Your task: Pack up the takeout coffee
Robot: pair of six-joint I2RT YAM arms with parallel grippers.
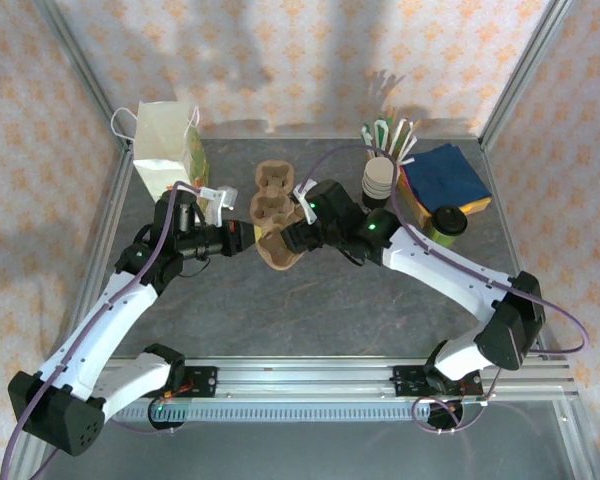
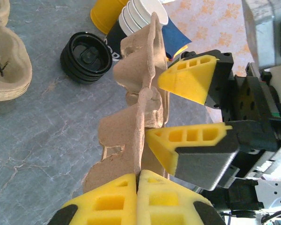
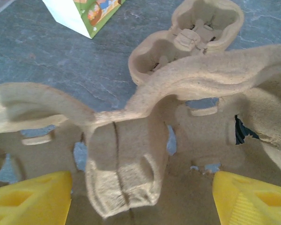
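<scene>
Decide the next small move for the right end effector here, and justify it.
Probably close the right end effector on the pulp cup carrier: its fingers stand open either side of its centre post, while the left end effector pinches its edge.

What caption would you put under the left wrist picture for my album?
Left pincer grips the brown cup carrier by its edge, open right pincer beside it.

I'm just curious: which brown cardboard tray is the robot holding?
The carrier pinched by the left gripper, between both arms; the other carriers lie stacked flat on the table farther back.
</scene>
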